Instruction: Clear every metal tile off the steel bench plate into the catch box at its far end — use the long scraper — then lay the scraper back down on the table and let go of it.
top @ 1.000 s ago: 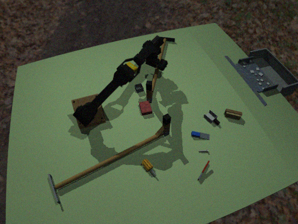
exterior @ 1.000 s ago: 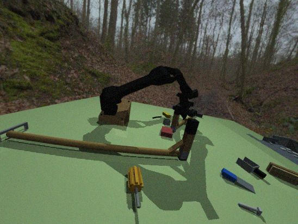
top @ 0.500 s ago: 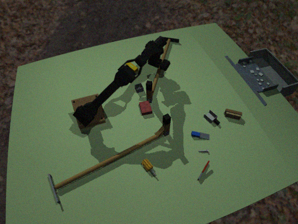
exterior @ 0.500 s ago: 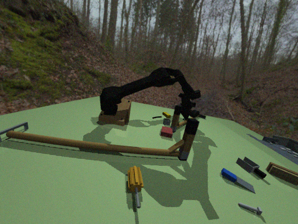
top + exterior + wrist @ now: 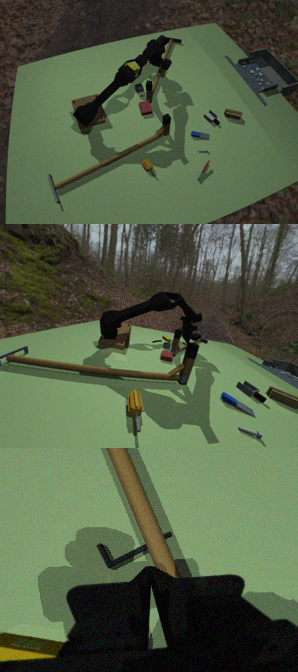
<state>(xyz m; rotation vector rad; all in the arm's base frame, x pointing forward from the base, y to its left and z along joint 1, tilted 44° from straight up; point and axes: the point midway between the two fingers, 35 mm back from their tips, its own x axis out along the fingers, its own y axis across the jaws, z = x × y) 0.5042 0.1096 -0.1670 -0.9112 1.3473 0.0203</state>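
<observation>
The long scraper (image 5: 119, 155) (image 5: 106, 371) lies along the front, its steel blade (image 5: 54, 188) at left and its upright black-topped grip (image 5: 166, 125) (image 5: 189, 360) near the middle. My gripper (image 5: 163, 67) (image 5: 188, 341) (image 5: 149, 570) is shut, fingertips together, low over the back of the table. It is at the pole of a second, shorter tool (image 5: 156, 81) (image 5: 142, 510) with a black head; contact is hidden. Several pale metal tiles (image 5: 260, 74) sit on the steel bench plate (image 5: 250, 81). The grey catch box (image 5: 291, 89) stands at its far end.
A red block (image 5: 146, 107) (image 5: 166, 355) and dark cube (image 5: 139, 87) lie by the second tool's grip. A screwdriver (image 5: 147, 165), blue-handled spatula (image 5: 200, 135), small grey pan (image 5: 210, 116), wooden block (image 5: 233, 113), bolt (image 5: 204, 151) and red pen (image 5: 205, 166) lie across the front and right.
</observation>
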